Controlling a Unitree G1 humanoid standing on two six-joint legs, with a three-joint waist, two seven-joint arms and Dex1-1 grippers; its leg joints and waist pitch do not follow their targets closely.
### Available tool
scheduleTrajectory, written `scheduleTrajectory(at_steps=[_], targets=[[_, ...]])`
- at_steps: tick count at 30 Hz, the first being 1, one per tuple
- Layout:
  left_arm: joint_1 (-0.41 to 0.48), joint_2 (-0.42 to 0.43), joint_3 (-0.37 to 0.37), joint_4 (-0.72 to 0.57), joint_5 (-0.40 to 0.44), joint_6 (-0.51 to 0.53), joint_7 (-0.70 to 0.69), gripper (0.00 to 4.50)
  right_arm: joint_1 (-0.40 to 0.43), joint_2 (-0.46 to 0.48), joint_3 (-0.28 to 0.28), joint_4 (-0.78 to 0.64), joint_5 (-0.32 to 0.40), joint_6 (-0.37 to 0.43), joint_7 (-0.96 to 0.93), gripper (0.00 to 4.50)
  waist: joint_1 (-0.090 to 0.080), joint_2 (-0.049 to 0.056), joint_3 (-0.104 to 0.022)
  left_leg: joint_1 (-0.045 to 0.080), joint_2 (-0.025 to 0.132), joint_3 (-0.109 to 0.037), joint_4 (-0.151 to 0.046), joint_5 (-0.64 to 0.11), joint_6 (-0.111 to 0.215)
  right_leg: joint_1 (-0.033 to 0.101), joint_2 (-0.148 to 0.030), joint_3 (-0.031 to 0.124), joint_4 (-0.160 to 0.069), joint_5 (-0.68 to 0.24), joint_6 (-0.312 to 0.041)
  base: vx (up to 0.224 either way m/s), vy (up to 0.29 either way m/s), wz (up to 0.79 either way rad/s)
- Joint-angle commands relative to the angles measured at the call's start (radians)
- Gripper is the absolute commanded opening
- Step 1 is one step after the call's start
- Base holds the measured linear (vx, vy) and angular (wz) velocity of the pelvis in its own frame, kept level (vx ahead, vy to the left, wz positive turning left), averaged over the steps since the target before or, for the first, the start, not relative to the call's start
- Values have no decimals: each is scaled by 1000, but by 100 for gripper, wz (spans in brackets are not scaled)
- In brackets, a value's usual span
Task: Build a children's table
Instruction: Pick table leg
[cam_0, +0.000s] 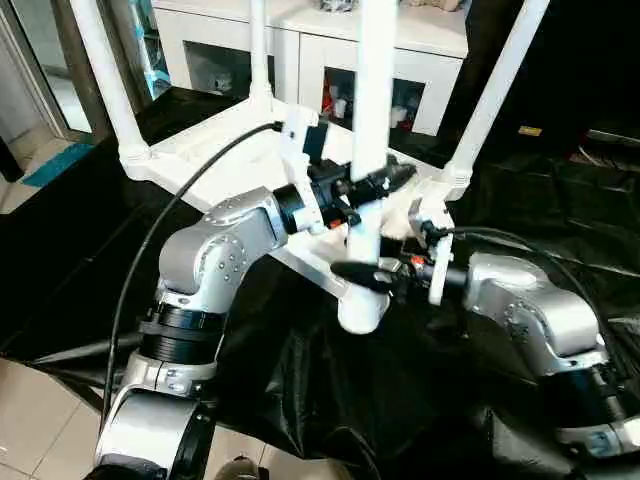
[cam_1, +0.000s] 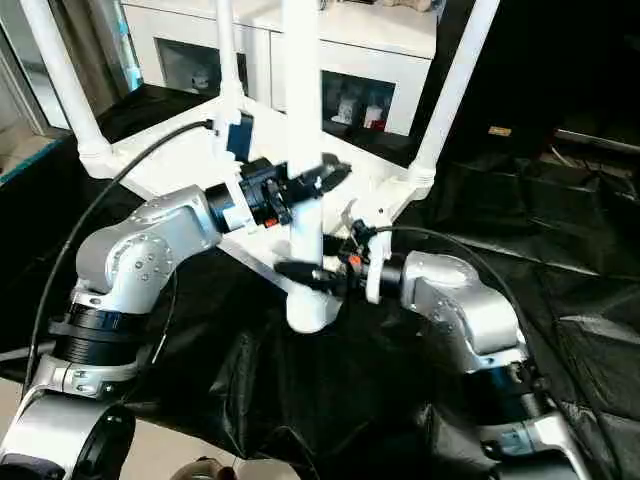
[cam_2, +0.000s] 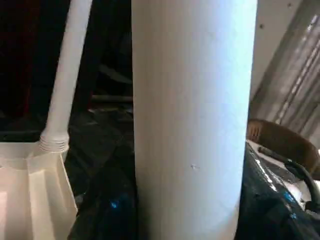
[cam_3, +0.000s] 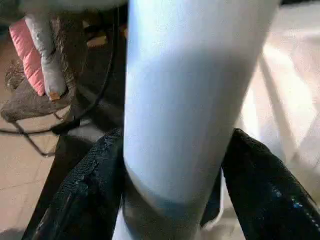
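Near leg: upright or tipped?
Upright. The near leg rises straight from the near corner socket, with both grippers at it.

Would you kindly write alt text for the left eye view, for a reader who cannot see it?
Both grippers close around the nearest table leg, standing in the near corner socket of the upturned white tabletop: the left gripper higher, the right gripper lower. Three more legs stand in the other corners, on black sheeting, before a white cabinet.
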Motion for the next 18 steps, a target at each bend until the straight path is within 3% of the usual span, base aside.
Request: scheduleTrajectory(at_steps=[1, 18], targets=[[-10, 4, -10, -23, -8, 7, -17, 180, 1, -14, 1, -6, -9, 15, 2, 290, 1, -4, -76, 24, 60, -33, -70, -187, -3, 49, -80, 51, -75, -243, -175, 0, 0, 0], [-2, 13, -26, -47, -25, 22, -60, 180, 6, -8, -1, -6, 18, 64, 16, 290, 1, -3, -76, 25, 61, -33, -69, -183, -2, 47, -81, 51, -74, -240, -182, 0, 0, 0]])
